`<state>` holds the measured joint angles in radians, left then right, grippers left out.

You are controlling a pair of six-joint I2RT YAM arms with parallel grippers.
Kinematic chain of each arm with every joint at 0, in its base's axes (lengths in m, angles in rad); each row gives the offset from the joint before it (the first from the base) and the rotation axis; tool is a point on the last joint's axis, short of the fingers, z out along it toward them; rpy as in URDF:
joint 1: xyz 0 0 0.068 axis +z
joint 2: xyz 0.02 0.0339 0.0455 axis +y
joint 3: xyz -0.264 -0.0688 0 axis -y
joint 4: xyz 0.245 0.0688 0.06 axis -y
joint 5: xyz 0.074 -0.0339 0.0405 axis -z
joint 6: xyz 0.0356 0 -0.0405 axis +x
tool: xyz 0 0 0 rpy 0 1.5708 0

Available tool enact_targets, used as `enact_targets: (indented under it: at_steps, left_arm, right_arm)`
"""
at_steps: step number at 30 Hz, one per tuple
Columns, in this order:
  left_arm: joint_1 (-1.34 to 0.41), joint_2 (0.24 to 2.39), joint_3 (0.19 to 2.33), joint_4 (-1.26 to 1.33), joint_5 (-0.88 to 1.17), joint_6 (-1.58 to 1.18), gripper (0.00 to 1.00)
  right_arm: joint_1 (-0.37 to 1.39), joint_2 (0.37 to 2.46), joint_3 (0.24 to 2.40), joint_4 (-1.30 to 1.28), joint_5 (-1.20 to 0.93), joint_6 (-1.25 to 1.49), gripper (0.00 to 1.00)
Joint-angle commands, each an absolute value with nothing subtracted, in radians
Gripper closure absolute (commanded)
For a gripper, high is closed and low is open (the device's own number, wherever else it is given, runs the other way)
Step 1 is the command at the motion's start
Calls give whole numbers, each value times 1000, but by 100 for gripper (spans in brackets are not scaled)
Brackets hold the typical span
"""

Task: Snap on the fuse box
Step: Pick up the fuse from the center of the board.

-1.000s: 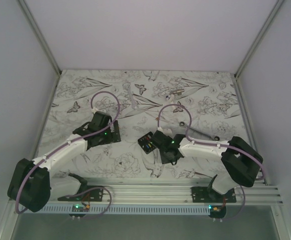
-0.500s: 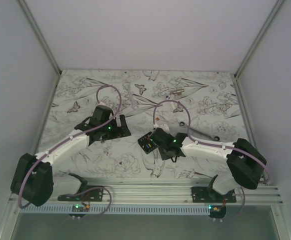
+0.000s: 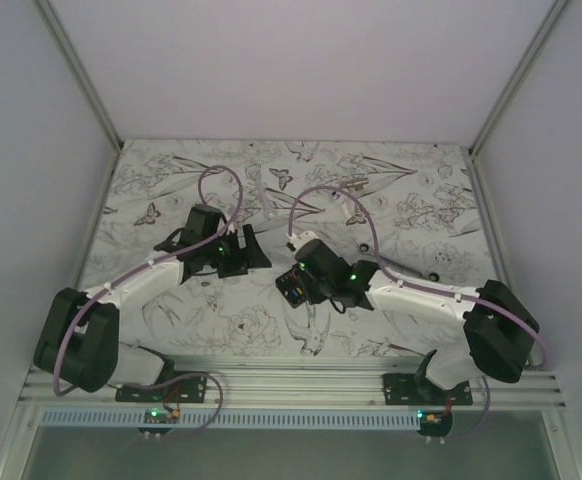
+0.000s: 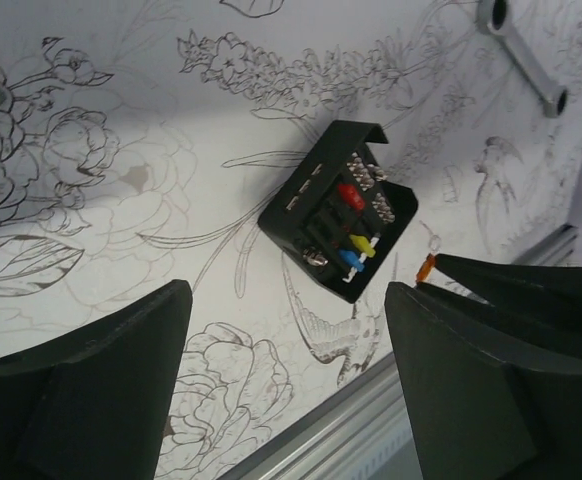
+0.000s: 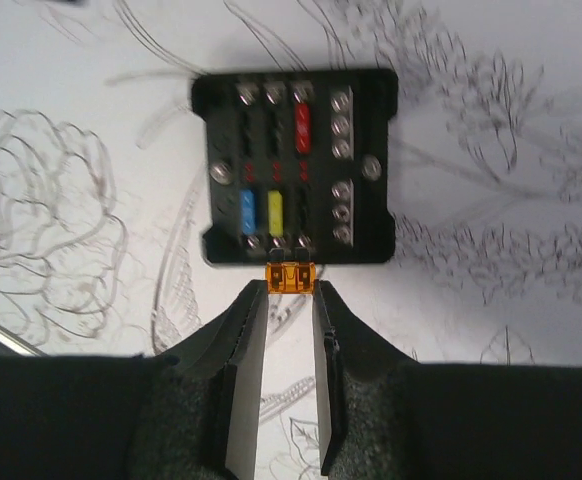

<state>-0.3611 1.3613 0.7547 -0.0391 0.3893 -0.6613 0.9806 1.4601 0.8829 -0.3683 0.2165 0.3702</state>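
Right hand pinches a small orange fuse between its two fingertips. The fuse stands out past the pads with its flat face toward the wrist camera. It sits just beside the near edge of the fuse box, in line with the columns of the yellow and red fuses. Whether it touches the box's rim I cannot tell.

The fuse box lies flat and face up on the flower-printed surface, its slots in plain view. A red fuse sits in the far row. A blue fuse and a yellow fuse sit side by side in the near row. A column of silver screw terminals runs down the right side.

Left hand is spread wide with nothing between its fingers, hanging above the surface with the same box in its view. From its wrist camera the box is turned at an angle and lies apart from both black fingers. The tips of the right hand reach in from the right edge there, with the orange fuse just off the box's corner. A silver wrench lies on the surface in the top right corner of that view, well apart from the box.

From the top camera the box shows at the tip of the right hand, near the middle of the surface. The left hand is up and to the left of it, near but apart.
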Motion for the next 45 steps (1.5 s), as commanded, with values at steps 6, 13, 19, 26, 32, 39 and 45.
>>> enact_targets:
  at_steps: [6, 13, 19, 26, 32, 39, 45]
  left_arm:
    - [-323, 1417, 811, 62, 588, -735, 21]
    - [-322, 1429, 822, 101, 655, -764, 34]
    - [-322, 1420, 798, 112, 671, -770, 47]
    - [-324, 1411, 768, 124, 697, -785, 52]
    - [-339, 1402, 762, 126, 707, -783, 52]
    - [-343, 1405, 752, 129, 710, -779, 57]
    - [-350, 1397, 756, 133, 712, -781, 67]
  right_arm:
    - [962, 1483, 972, -169, 48, 234, 74]
    - [956, 1493, 970, -82, -35, 214, 74]
    - [927, 1503, 963, -46, -67, 221, 74]
    - [906, 1508, 955, -12, -96, 229, 74]
    - [895, 1518, 956, -2, -106, 234, 74]
    - [887, 1533, 954, 10, -114, 243, 74]
    - [881, 1533, 953, 36, -127, 256, 74]
